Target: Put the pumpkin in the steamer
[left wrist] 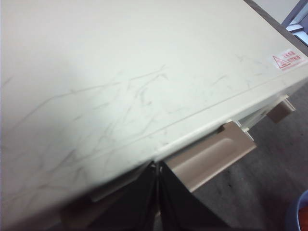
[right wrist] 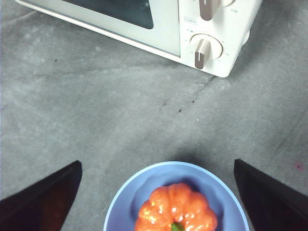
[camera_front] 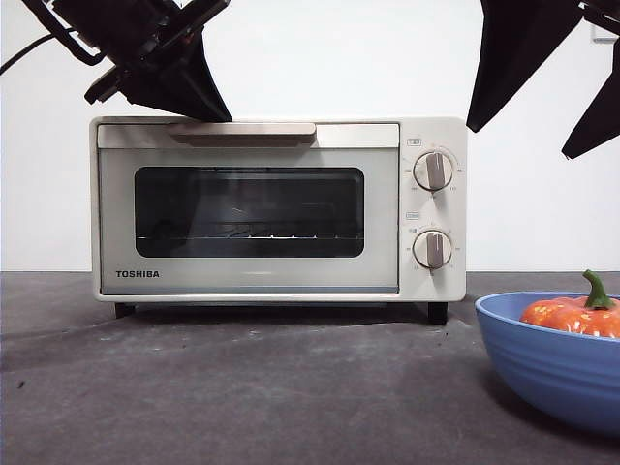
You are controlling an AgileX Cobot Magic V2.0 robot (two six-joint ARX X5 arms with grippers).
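Note:
The pumpkin (camera_front: 570, 315) (right wrist: 175, 208), orange with a green stem, lies in a blue bowl (camera_front: 547, 368) (right wrist: 117, 210) at the front right of the table. The steamer (camera_front: 247, 281) (left wrist: 120, 72) (right wrist: 166, 36) is a cream Toshiba oven with its glass door closed. My left gripper (camera_front: 211, 108) (left wrist: 158, 166) is shut, its tips at the front edge of the steamer's top, just above the door handle (camera_front: 242, 133) (left wrist: 211, 154). High above the bowl, my right gripper (camera_front: 523, 136) (right wrist: 156, 163) hangs wide open, holding nothing.
Two knobs (camera_front: 432, 170) (camera_front: 432, 249) sit on the steamer's right panel. Grey cloth (camera_front: 291, 387) covers the table in front of the steamer. A white wall stands behind.

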